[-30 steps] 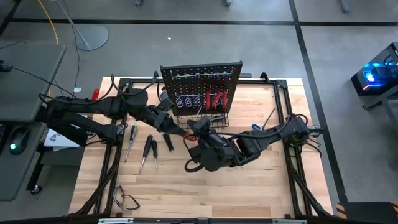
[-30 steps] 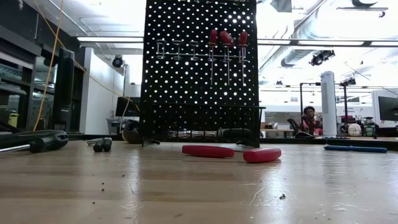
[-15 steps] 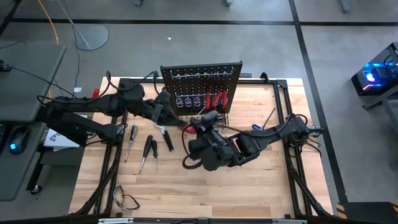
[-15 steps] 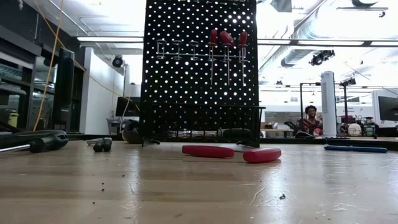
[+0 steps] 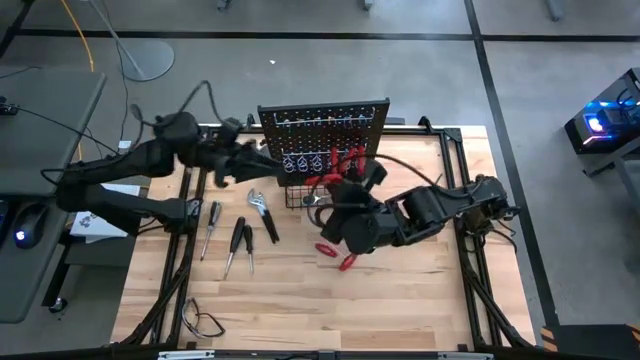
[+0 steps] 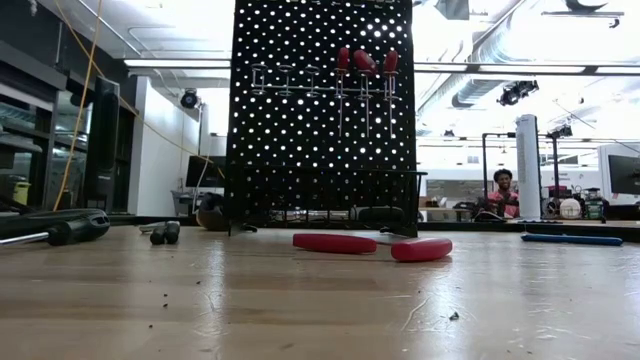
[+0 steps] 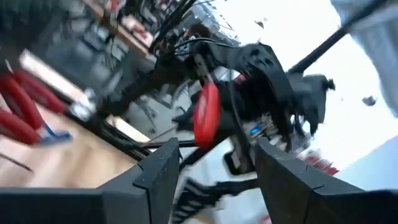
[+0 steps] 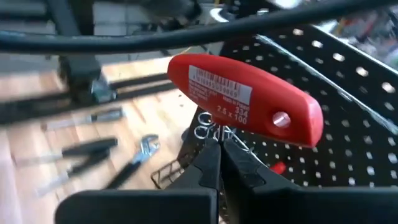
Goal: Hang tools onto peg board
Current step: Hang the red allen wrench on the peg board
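The red T-handle tool (image 8: 245,98) is pinched in the right hand (image 8: 217,155), whose fingers are pressed together on its shaft, raised just in front of the peg board (image 5: 325,128) and above its wire basket (image 5: 325,190). The left hand (image 7: 214,165) is spread and holds nothing, lifted over the tabletop (image 5: 400,300) left of the board. Pliers (image 5: 262,212) and screwdrivers (image 5: 238,242) lie on the wood below it, and red T-handle tools lie by the right arm.

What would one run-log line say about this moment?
right gripper: shut on red T-handled tool | near black perforated peg board | left gripper: open, empty, left of board
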Controlling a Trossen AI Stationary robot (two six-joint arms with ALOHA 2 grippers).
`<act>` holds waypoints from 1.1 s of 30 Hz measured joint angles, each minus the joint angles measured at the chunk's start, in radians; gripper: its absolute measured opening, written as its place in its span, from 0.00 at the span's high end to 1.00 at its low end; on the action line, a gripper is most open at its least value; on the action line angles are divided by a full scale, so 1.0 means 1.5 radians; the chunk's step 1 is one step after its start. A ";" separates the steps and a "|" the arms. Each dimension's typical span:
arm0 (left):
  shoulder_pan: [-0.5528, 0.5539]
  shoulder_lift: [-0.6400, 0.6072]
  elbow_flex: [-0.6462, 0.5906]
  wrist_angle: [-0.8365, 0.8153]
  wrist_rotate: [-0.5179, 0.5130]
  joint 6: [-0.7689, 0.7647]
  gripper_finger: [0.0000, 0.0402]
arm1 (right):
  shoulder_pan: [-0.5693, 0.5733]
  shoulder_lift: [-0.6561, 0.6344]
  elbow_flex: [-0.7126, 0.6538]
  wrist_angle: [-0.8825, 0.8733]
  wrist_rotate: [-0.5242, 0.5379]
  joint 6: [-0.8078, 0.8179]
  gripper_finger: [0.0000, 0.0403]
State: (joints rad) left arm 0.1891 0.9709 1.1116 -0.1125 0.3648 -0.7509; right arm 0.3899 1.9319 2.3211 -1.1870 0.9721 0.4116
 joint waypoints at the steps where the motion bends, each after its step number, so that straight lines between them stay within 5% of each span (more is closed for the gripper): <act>1: -0.004 -0.013 0.000 -0.020 -0.009 0.037 0.54 | 0.000 0.000 0.000 -0.002 0.011 0.026 1.00; 5: -0.058 -0.058 -0.021 -0.084 -0.104 0.135 0.56 | 0.004 0.002 -0.011 0.009 0.028 0.128 1.00; 10: -0.162 -0.126 -0.144 0.037 -0.217 0.120 0.58 | 0.011 0.003 -0.098 0.161 0.010 0.159 1.00; 16: -0.255 -0.164 -0.340 0.300 -0.320 0.006 0.58 | -0.014 0.003 -0.269 0.612 -0.168 0.026 1.00; 20: -0.290 -0.167 -0.402 0.395 -0.347 -0.039 0.58 | -0.076 0.000 -0.343 0.851 -0.245 -0.065 1.00; 33: -0.358 -0.183 -0.408 0.407 -0.399 0.020 0.58 | -0.156 -0.161 -0.479 0.710 -0.105 -0.104 1.00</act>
State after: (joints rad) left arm -0.3473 0.6964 0.5003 0.4977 -0.2333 -0.7203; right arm 0.1566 1.6900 1.6021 -0.1213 0.8146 0.2552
